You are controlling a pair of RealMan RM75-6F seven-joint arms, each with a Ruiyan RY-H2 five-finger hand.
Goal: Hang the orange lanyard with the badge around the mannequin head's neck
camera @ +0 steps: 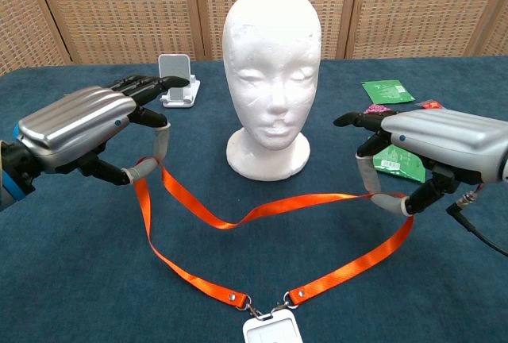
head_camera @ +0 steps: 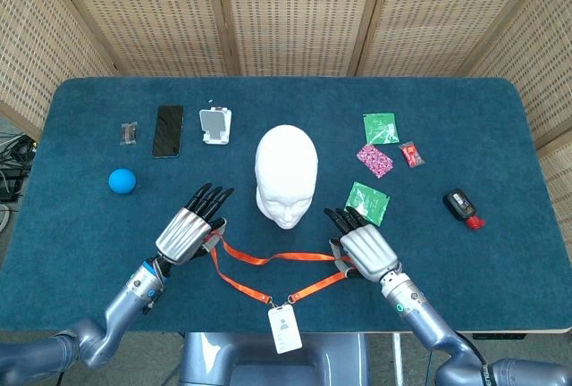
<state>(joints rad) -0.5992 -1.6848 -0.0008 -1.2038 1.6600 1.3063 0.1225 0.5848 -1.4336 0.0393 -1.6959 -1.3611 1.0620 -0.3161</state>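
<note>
Left hand (camera: 79,125) and right hand (camera: 429,152) each pinch the lanyard (camera: 262,210), apparently lifted before the mannequin head (camera: 272,81).

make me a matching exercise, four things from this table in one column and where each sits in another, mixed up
Things:
1. blue ball
2. badge
3. black phone
4. mannequin head

Places:
A. at the near table edge, hanging from the orange lanyard
B. centre of the table, between the left hand and right hand
C. far left, alone, nearer than the phone
D. back left, lying flat beside the white phone stand

Pairs: 1-C, 2-A, 3-D, 4-B
</note>
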